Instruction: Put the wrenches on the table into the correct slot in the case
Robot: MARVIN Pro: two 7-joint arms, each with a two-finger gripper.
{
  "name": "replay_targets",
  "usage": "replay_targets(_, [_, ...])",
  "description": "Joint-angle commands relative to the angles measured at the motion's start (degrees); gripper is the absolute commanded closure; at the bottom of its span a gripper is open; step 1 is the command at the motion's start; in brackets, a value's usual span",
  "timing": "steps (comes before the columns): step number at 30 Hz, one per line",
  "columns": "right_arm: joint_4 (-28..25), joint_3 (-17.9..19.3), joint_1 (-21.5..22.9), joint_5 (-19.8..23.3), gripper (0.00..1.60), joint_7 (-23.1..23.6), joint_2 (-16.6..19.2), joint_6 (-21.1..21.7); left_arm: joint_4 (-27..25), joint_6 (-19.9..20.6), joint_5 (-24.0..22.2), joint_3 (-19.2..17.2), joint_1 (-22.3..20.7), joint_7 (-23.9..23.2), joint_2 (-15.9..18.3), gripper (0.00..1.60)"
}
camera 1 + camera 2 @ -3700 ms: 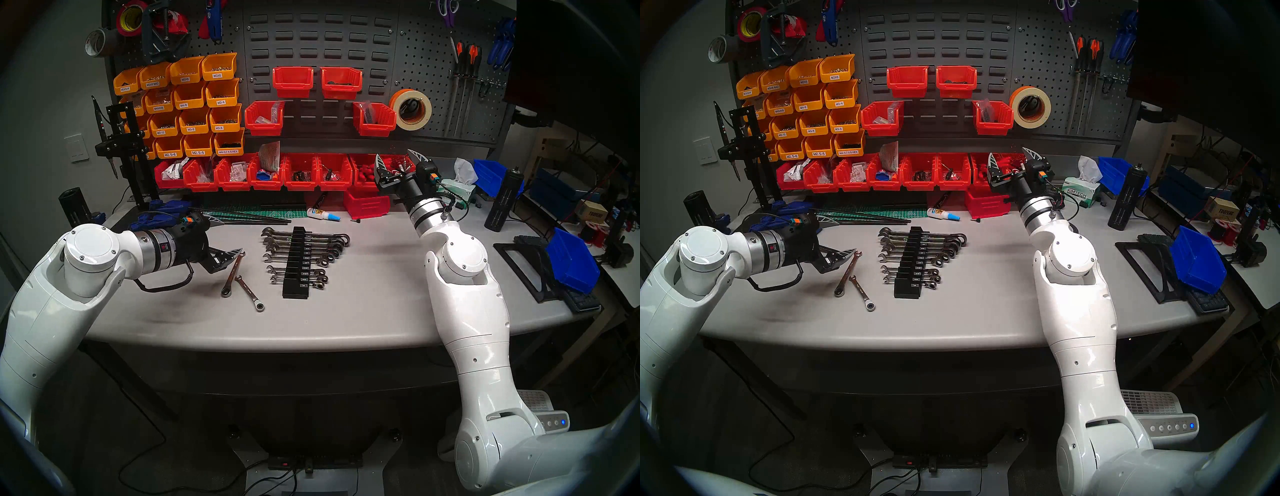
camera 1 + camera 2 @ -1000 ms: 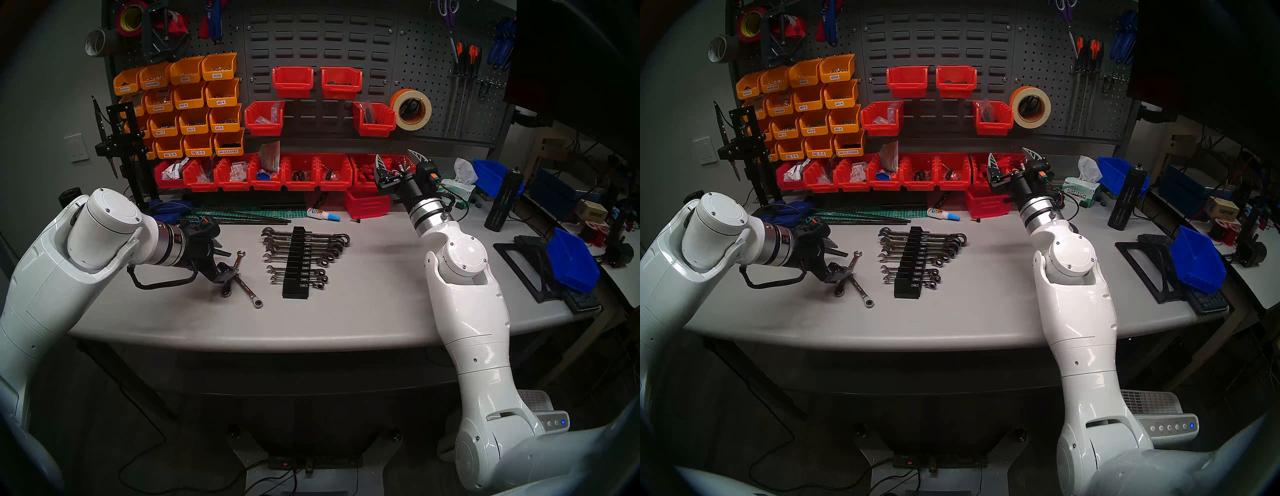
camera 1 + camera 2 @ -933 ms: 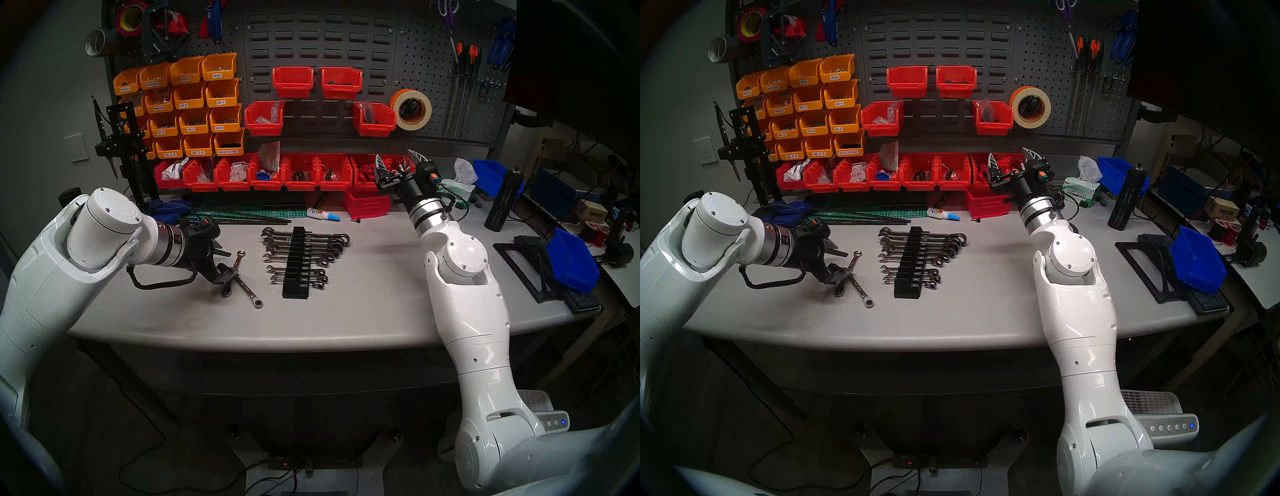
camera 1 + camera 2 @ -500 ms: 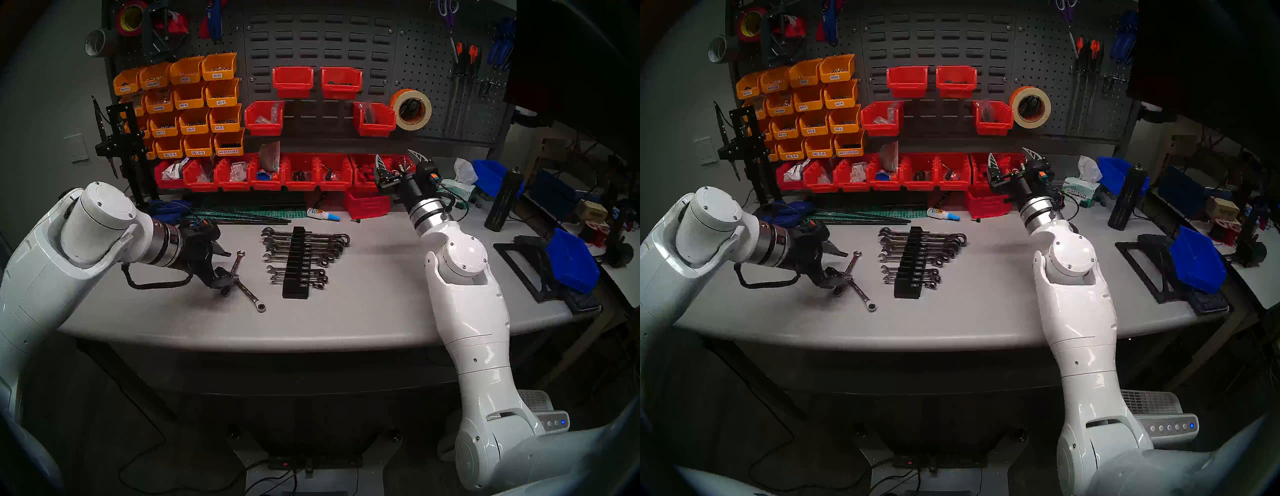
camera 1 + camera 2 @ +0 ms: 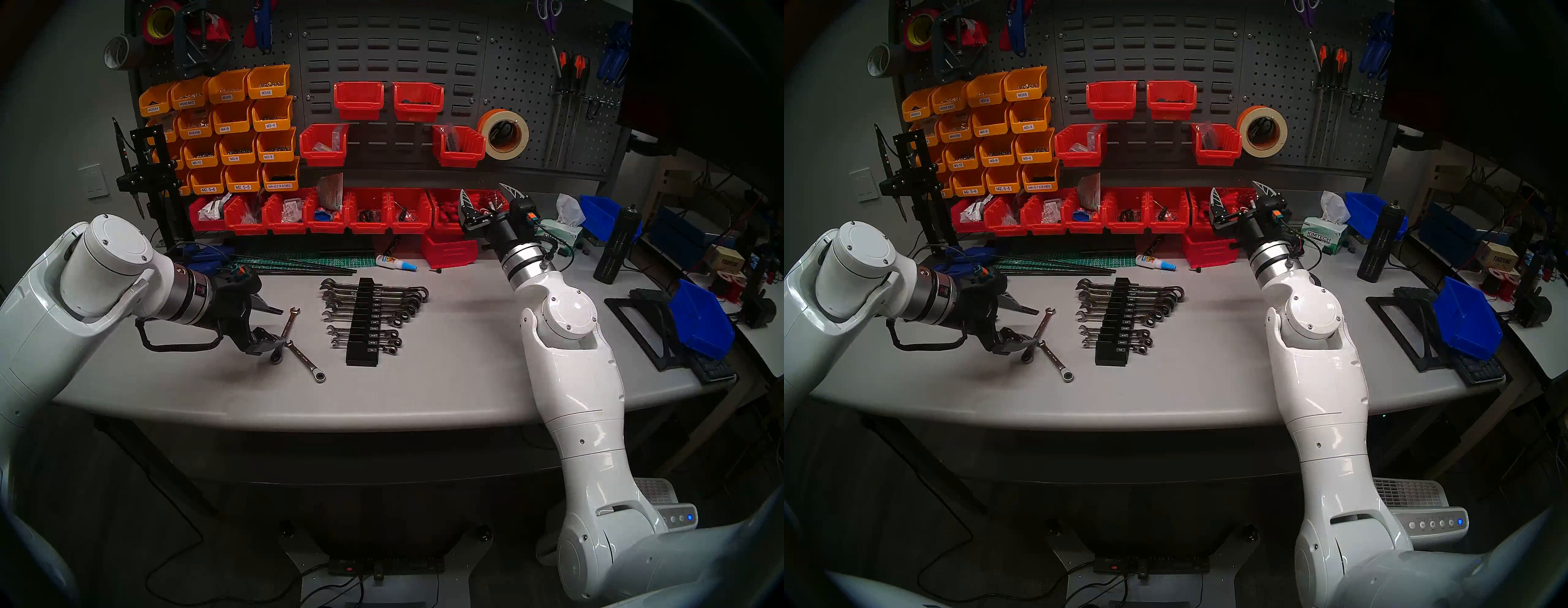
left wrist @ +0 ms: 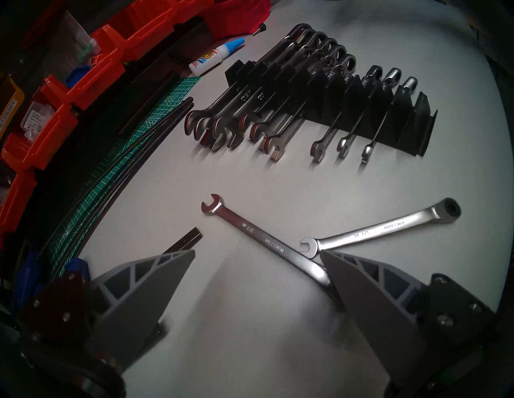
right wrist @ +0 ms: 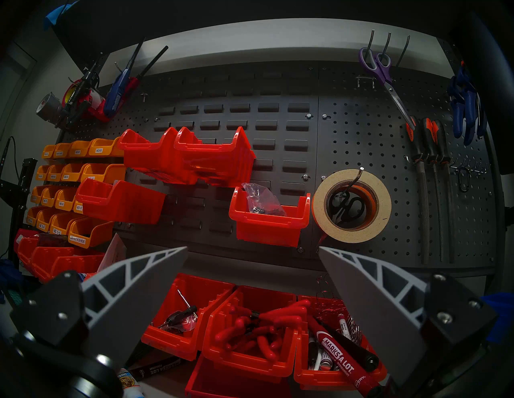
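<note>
Two loose chrome wrenches lie on the grey table [image 5: 445, 373], left of the black case [image 5: 362, 322]. The longer wrench [image 5: 288, 327] [image 6: 264, 239] meets the shorter wrench [image 5: 304, 360] [image 6: 375, 228] in a V. My left gripper [image 5: 278, 326] [image 6: 257, 253] is open and low over the table. One of its fingers [image 6: 361, 291] covers the longer wrench's ring end; whether it touches, I cannot tell. The case [image 6: 361, 102] holds several wrenches, with a gap in the row. My right gripper [image 5: 483, 191] [image 7: 251, 248] is open and empty, raised toward the pegboard.
A glue bottle [image 5: 396, 263], a green cutting mat [image 5: 297, 259] and black rods lie behind the case. Red bins [image 5: 369, 212] line the back. Blue bins [image 5: 702, 322] and a black cylinder [image 5: 617, 246] stand at the right.
My left arm has drawn back to the left, with one finger close to the spot where the wrenches meet. The shorter wrench shifted slightly. The right arm has not moved.
</note>
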Motion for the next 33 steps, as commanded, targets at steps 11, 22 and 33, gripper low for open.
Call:
replay_targets(11, [-1.87, -0.13, 1.64, 0.00, 0.00, 0.10, -0.04, -0.31, 0.75, -4.18, 2.48, -1.76, 1.63, -0.18, 3.68, 0.00])
replay_targets(22, [-1.84, -0.13, 1.65, 0.01, 0.00, 0.10, -0.04, -0.34, 0.69, -4.15, 1.05, -2.09, -0.47, -0.37, 1.31, 0.00])
replay_targets(33, [-1.83, -0.14, 1.65, 0.02, 0.00, 0.09, -0.03, -0.34, -0.91, -5.00, -0.67, -3.38, -0.10, -2.61, 2.61, 0.00])
